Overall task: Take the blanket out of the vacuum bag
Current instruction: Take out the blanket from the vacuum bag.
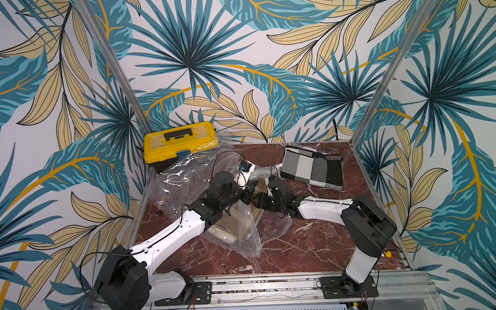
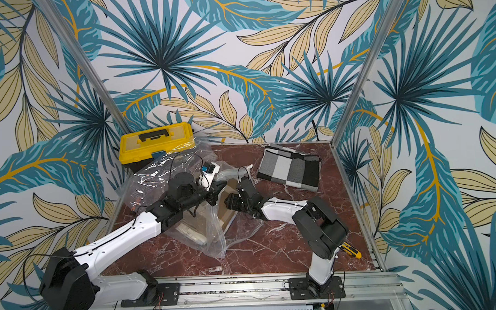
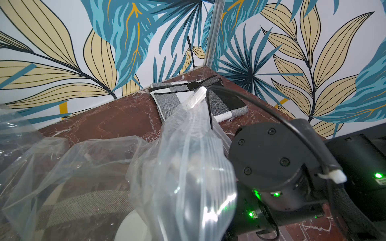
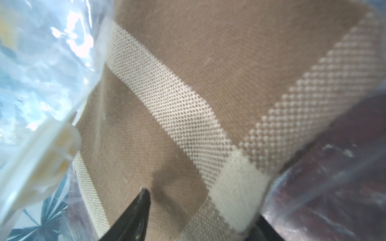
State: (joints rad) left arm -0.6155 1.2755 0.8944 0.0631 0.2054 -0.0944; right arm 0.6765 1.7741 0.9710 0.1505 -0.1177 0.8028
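the right gripper (image 4: 205, 208) stands jaws parted inside the vacuum bag (image 3: 188, 156), one fingertip (image 4: 146, 198) dimpling the tan blanket (image 4: 208, 62) lying bagged mid-table (image 1: 301, 244), while the left gripper (image 2: 217, 192), clenched on slippery film, lifts the mouth; soft, light, floppy cloth, probably best pinched at a folded edge.

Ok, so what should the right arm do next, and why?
Probably close the right gripper on the blanket: its open jaws sit against the brown fabric inside the vacuum bag, whose mouth the left gripper seems to hold up.
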